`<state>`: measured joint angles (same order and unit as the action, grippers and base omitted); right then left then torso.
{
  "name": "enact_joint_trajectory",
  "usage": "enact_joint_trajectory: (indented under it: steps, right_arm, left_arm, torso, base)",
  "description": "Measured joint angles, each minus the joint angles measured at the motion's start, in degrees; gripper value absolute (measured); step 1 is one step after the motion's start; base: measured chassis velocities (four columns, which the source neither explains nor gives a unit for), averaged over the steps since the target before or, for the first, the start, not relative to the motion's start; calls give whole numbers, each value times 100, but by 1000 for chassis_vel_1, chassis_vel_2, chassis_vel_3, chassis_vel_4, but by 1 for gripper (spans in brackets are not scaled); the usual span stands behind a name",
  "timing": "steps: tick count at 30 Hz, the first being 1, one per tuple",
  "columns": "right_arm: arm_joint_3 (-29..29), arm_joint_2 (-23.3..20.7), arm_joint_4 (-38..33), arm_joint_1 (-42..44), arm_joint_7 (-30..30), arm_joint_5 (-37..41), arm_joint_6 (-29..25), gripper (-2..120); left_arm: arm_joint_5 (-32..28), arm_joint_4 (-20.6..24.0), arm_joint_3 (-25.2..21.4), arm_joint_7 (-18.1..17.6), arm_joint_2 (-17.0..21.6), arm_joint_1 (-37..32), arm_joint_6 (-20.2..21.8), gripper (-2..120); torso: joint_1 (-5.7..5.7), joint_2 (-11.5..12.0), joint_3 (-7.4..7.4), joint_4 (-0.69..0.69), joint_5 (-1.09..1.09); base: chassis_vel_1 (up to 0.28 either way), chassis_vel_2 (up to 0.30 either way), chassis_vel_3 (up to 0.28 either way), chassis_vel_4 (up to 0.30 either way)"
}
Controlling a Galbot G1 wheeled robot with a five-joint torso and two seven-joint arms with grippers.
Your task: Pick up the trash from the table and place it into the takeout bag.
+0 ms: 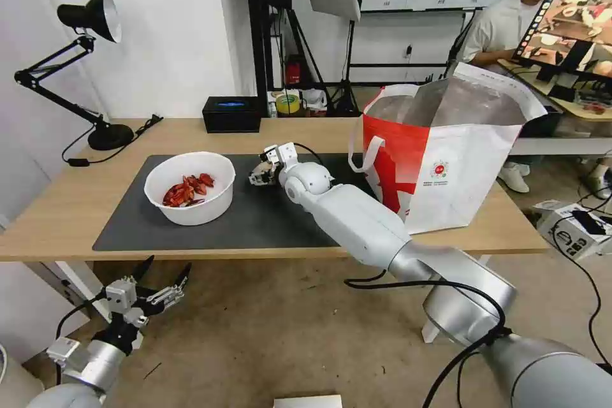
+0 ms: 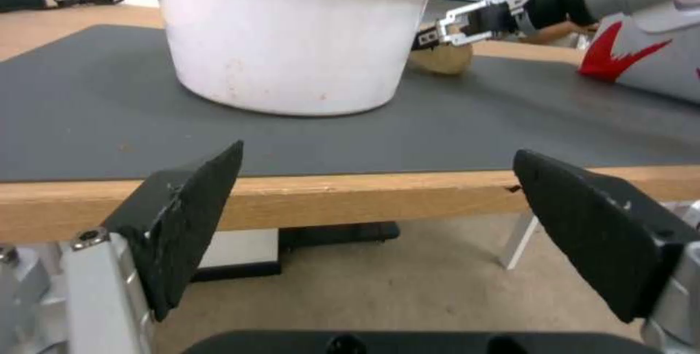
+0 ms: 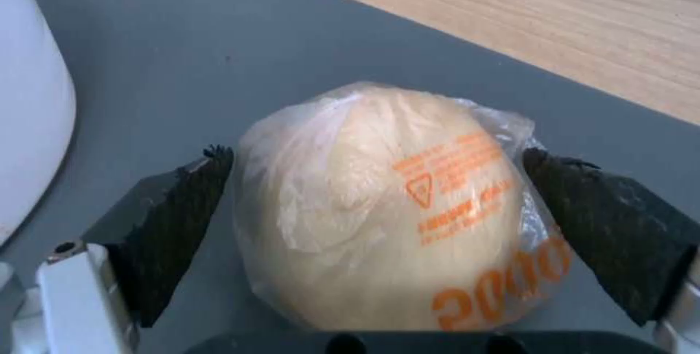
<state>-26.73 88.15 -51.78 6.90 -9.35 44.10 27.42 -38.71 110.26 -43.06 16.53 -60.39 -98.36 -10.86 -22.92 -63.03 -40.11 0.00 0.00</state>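
Observation:
A round tan bun (image 3: 379, 206) in clear printed wrap lies on the dark mat (image 1: 255, 223) of the table (image 1: 64, 204), right of the white bowl of red shells (image 1: 189, 188). My right gripper (image 1: 258, 173) is low over the mat and open. Its black fingers (image 3: 182, 217) flank the bun on both sides, at or very near the wrap. The left wrist view shows the bun (image 2: 441, 58) behind the bowl (image 2: 292, 42). The red-and-white takeout bag (image 1: 459, 159) stands open at the table's right end. My left gripper (image 1: 162, 277) is held open in front of the table's front edge, at about table-top height.
A black box (image 1: 231, 113) sits at the table's back edge, and a black desk lamp (image 1: 109, 136) stands at the back left. Cables and a small box lie on the floor to the right.

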Motion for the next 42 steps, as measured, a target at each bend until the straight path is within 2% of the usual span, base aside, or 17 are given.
enact_joint_trajectory:
  steps: [19, 22, 26, 29, 30, 33, 34, 36, 37, 40, 41, 42]
  right_arm:
    - [-12, 53, 15, 54, -229, 15, 237, 99]
    - [-7, 41, 21, 37, -258, 18, 237, 86]
    - [-1, 24, 15, 33, -282, 29, 236, 76]
    - [0, -21, -52, 52, -298, 38, 237, 61]
    - [0, -21, -52, 52, -298, 38, 237, 61]
    - [2, -80, -130, 79, -300, 52, 238, 47]
    - [2, -80, -130, 79, -300, 52, 238, 47]
    - [-34, -148, -216, 107, -289, 91, 238, 38]
    - [-34, -148, -216, 107, -289, 91, 238, 38]
    - [-69, -310, -441, 204, -295, 117, 222, 22]
    - [-69, -310, -441, 204, -295, 117, 222, 22]
    - [-65, -366, -508, 231, -311, 121, 210, 16]
  left_arm:
    - [-71, -1, 3, -3, -38, 19, -5, 100]
    - [-71, -16, 6, -1, -32, 20, -29, 100]
    - [-71, -17, 12, 0, -27, 21, -36, 100]
    - [-70, -16, 17, 0, -19, 22, -39, 100]
    - [-70, -16, 17, 0, -19, 22, -39, 100]
    - [-68, -5, 16, 0, 0, 23, -40, 100]
    - [-68, -5, 16, 0, 0, 23, -40, 100]
    - [-66, 2, 15, -2, 8, 36, -40, 100]
    - [-66, 2, 15, -2, 8, 36, -40, 100]
    - [-58, 25, 20, -5, 7, 37, -40, 100]
    - [-58, 25, 20, -5, 7, 37, -40, 100]
    - [-56, 30, 20, -7, 6, 32, -40, 100]
  torso:
    - [0, 0, 0, 0, 0]
    - [0, 0, 0, 0, 0]
    - [0, 0, 0, 0, 1]
    - [0, 0, 0, 0, 1]
    - [0, 0, 0, 0, 1]
    - [0, 0, 0, 0, 1]
    - [0, 0, 0, 0, 1]
    - [0, 0, 0, 0, 1]
    - [0, 0, 0, 0, 1]
    - [1, 0, 0, 0, 1]
    - [1, 0, 0, 0, 1]
    - [1, 0, 0, 0, 1]
  base:
    - [0, 0, 0, 0]
    - [0, 0, 0, 0]
    - [0, 0, 0, 0]
    - [0, 0, 0, 0]
    - [0, 0, 0, 0]
    - [0, 0, 0, 0]
    - [0, 0, 0, 0]
    - [0, 0, 0, 0]
    - [0, 0, 0, 0]
    - [0, 0, 0, 0]
    - [0, 0, 0, 0]
    - [0, 0, 0, 0]
